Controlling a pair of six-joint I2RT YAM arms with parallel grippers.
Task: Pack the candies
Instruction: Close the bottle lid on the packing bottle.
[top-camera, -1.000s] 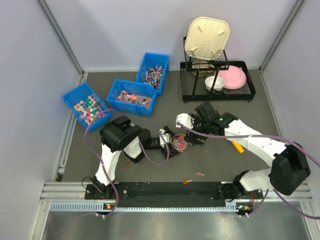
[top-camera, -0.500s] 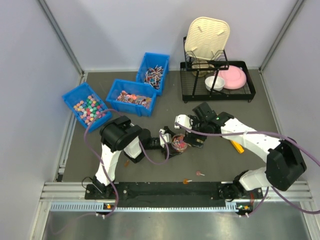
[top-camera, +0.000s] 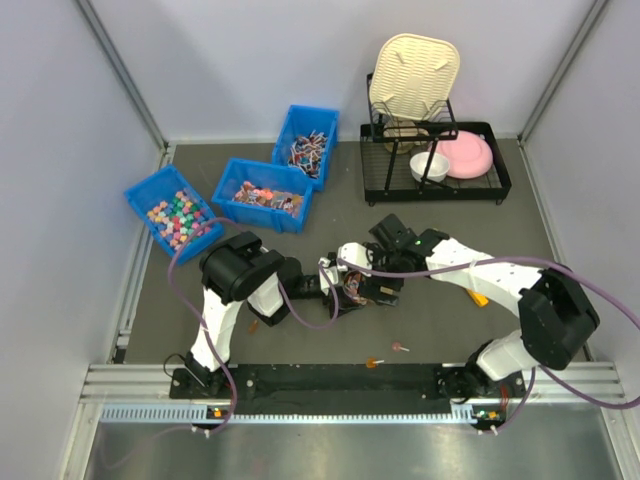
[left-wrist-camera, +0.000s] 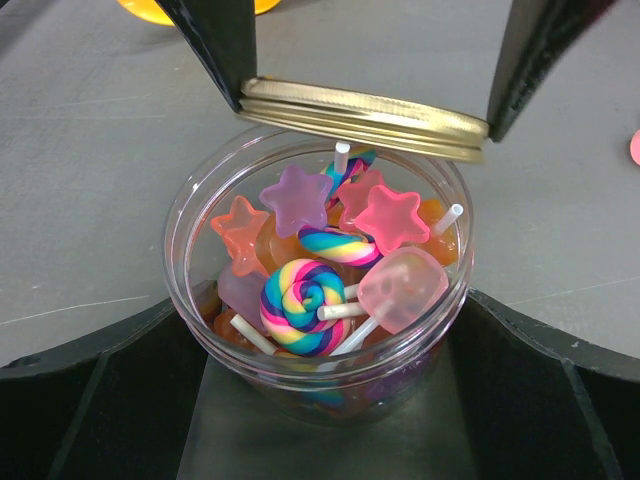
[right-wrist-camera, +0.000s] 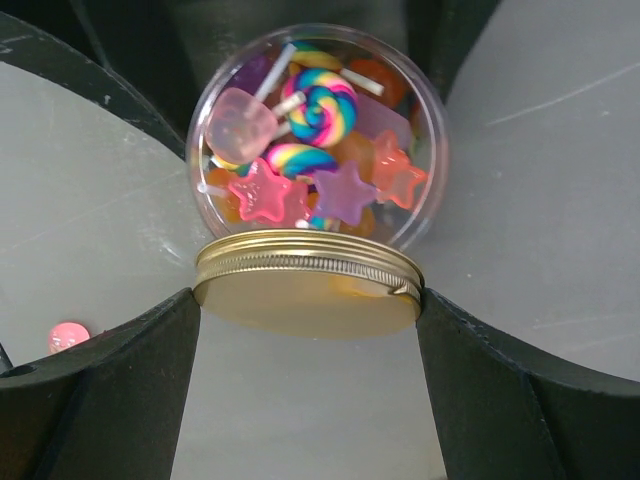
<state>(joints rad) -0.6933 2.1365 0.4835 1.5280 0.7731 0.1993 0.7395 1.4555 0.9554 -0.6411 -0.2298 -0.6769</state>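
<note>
My left gripper (left-wrist-camera: 320, 300) is open around a clear jar (left-wrist-camera: 200, 190) full of star-shaped and swirl lollipops in pink, orange and purple. In the top view the jar (top-camera: 357, 289) stands at the table's middle, with the left gripper (top-camera: 338, 285) on its left. My right gripper (right-wrist-camera: 308, 300) is shut on a gold lid (right-wrist-camera: 308, 290), pads on both edges. The lid (left-wrist-camera: 365, 115) hangs tilted at the jar's far rim, not seated. From the right, my right gripper (top-camera: 372, 287) reaches over the jar. More candies (top-camera: 262, 195) lie in the three blue bins.
Three blue bins (top-camera: 166, 212) stand at the back left. A black rack (top-camera: 437, 160) with a beige tray, pink plate and white bowl is back right. A yellow scoop (top-camera: 476, 296) lies under the right arm. Stray sweets (top-camera: 400, 348) lie near the front edge.
My right arm has lowered the lid to the jar's rim. The left arm and the jar have stayed put.
</note>
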